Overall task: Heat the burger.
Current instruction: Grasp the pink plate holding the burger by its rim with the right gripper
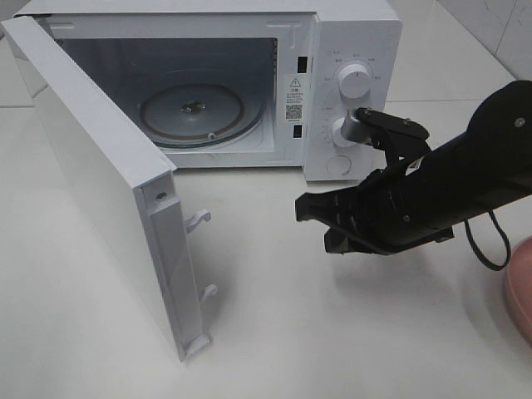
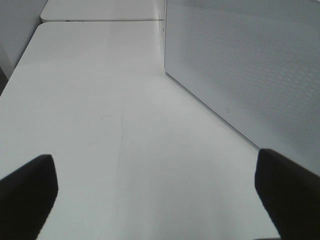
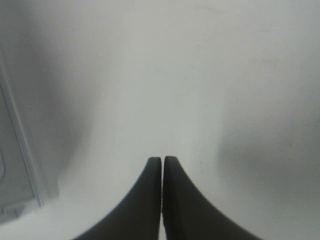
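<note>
The burger is out of view. Only a curved edge of the pink plate shows at the right border of the exterior high view. The white microwave stands at the back with its door swung wide to the left, and its glass turntable is bare. My right gripper hovers in front of the microwave's control panel, pointing left, fingers pressed together and empty. My left gripper is open over bare table, beside the door's outer face.
Two knobs and a round button sit on the microwave's right panel, close behind my right arm. The open door's latch hooks jut toward the table's middle. The tabletop is white.
</note>
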